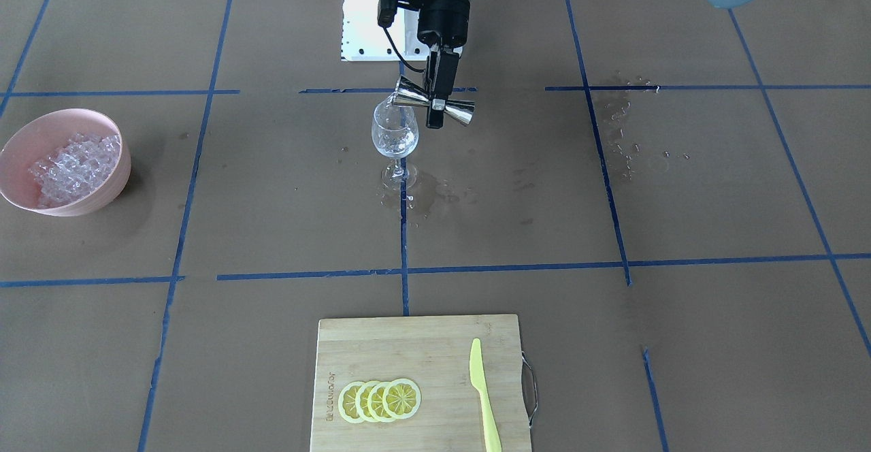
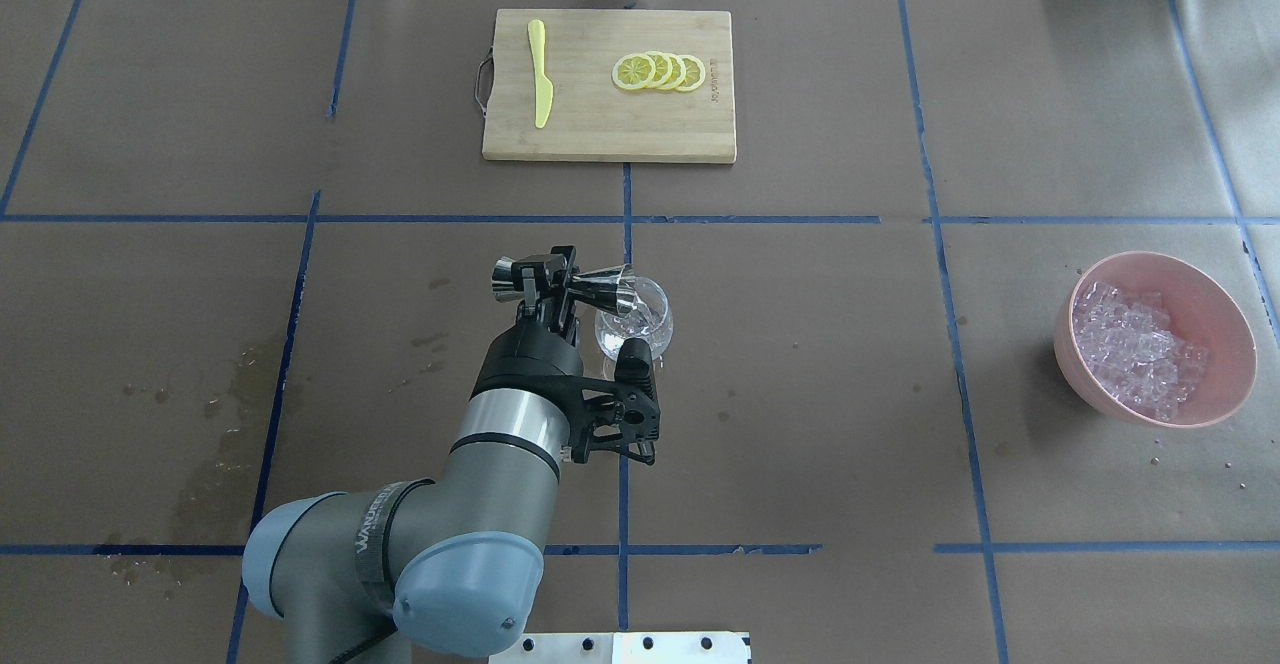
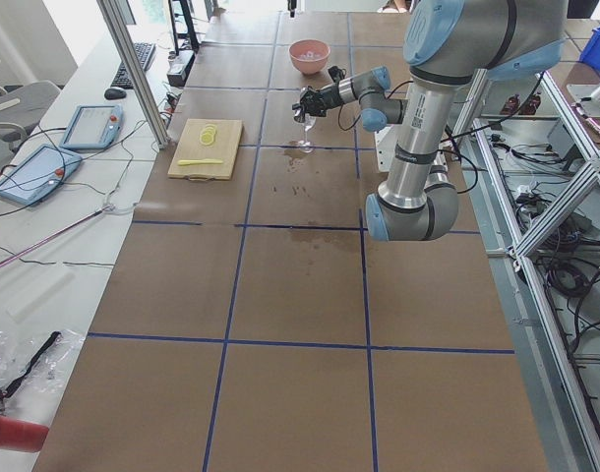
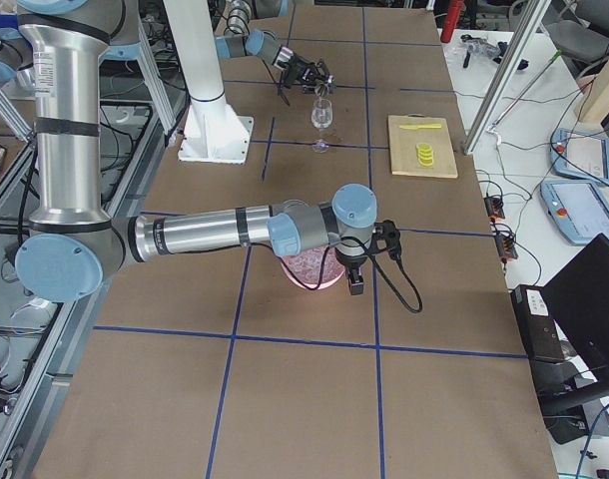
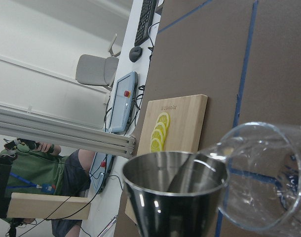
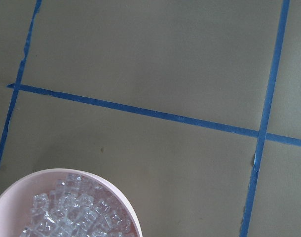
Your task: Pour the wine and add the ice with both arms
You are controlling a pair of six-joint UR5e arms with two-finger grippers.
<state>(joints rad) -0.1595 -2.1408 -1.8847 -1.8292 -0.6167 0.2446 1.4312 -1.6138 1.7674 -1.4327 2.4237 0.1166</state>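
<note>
My left gripper [image 1: 434,117] is shut on the waist of a steel jigger [image 1: 410,92]. It holds the jigger on its side, with the mouth at the rim of the clear wine glass [image 1: 395,135] standing mid-table. From overhead, the gripper [image 2: 560,284], jigger [image 2: 607,287] and glass [image 2: 655,319] show the same. The left wrist view shows the jigger's mouth [image 5: 175,197] against the glass rim [image 5: 269,182]. The ice [image 1: 75,166] fills a pink bowl [image 1: 102,200]. My right gripper [image 4: 354,271] hangs high near the bowl; I cannot tell whether it is open or shut. The right wrist view shows the ice [image 6: 76,215] below.
A wooden cutting board [image 1: 422,350] at the far side holds several lemon slices [image 1: 380,399] and a yellow knife [image 1: 484,397]. Wet patches lie around the glass foot [image 1: 425,197] and on the paper by the left arm's side [image 1: 619,125]. The white robot base [image 1: 367,23] stands behind the glass.
</note>
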